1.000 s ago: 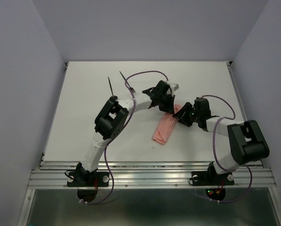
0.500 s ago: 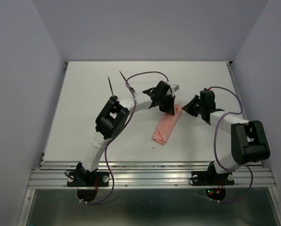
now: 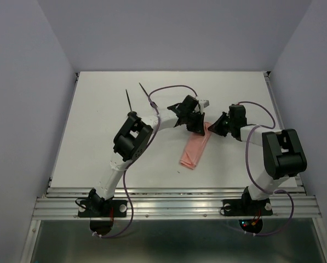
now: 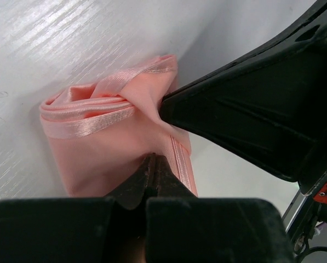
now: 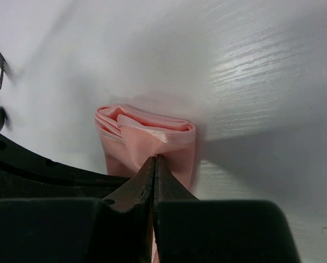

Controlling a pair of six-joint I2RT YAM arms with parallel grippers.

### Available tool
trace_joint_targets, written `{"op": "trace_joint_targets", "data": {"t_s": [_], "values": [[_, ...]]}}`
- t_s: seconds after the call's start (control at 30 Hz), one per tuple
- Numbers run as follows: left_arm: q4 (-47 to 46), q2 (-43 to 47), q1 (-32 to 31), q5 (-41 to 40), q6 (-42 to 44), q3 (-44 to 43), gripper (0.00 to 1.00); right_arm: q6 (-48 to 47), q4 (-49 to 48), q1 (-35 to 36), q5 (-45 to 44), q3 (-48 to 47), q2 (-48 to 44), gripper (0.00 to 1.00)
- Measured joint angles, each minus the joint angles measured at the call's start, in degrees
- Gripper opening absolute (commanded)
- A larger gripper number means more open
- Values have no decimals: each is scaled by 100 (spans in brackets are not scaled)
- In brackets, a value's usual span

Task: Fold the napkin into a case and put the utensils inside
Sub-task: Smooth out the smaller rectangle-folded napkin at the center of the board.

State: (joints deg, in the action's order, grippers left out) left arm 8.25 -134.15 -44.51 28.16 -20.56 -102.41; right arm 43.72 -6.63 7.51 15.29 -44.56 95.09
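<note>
Pale lilac-grey walls are closing in the scene on three sides, and a white counter, faintly grained and glossy in the wrist views, is carrying everything. On it the napkin is lying right of centre as a narrow folded strip running diagonally, its far end bunching into loose layers. Both arms are meeting at that far end. The left hand is pinching a hemmed layer, fingers pressed together. The right hand is likewise pressed together with its tips against the cloth, though I cannot tell whether any fabric is caught there. The utensils are lying well apart, toward the far left. The likely trouble is that uneven pulling between the two hands lets this thin, slick fabric slip or unfold, collapsing the pouch's mouth or dragging the strip across the smooth counter.
</note>
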Motion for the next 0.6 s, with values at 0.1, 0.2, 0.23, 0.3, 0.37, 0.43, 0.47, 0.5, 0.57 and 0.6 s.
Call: {"op": "trace_joint_targets", "data": {"t_s": [0.1, 0.2, 0.23, 0.3, 0.37, 0.43, 0.47, 0.5, 0.57, 0.6], "values": [[-33, -17, 0, 50, -11, -4, 0, 2, -63, 0, 66, 0, 20, 1], [-76, -39, 0, 103, -15, -15, 0, 2, -138, 2, 111, 2, 20, 1], [-83, -48, 0, 118, -15, -17, 0, 2, -155, 2, 125, 2, 20, 1], [-116, -79, 0, 168, -26, -39, 0, 2, -157, 0, 131, 2, 20, 1], [-142, -94, 0, 199, -33, -48, 0, 2, -162, 2, 136, 2, 24, 1], [-162, -101, 0, 219, -35, -48, 0, 2, -177, 7, 136, -9, 81, 1], [-164, -101, 0, 221, -33, -48, 0, 0, -175, 7, 136, -33, 146, 1], [-164, -101, 0, 223, -35, -48, 0, 0, -173, 9, 131, -63, 216, 1], [-164, -101, 0, 223, -35, -48, 0, 13, -170, 13, 125, -118, 376, 1], [-162, -101, 0, 221, -35, -48, 0, 13, -170, 11, 76, -151, 417, 1]]}}
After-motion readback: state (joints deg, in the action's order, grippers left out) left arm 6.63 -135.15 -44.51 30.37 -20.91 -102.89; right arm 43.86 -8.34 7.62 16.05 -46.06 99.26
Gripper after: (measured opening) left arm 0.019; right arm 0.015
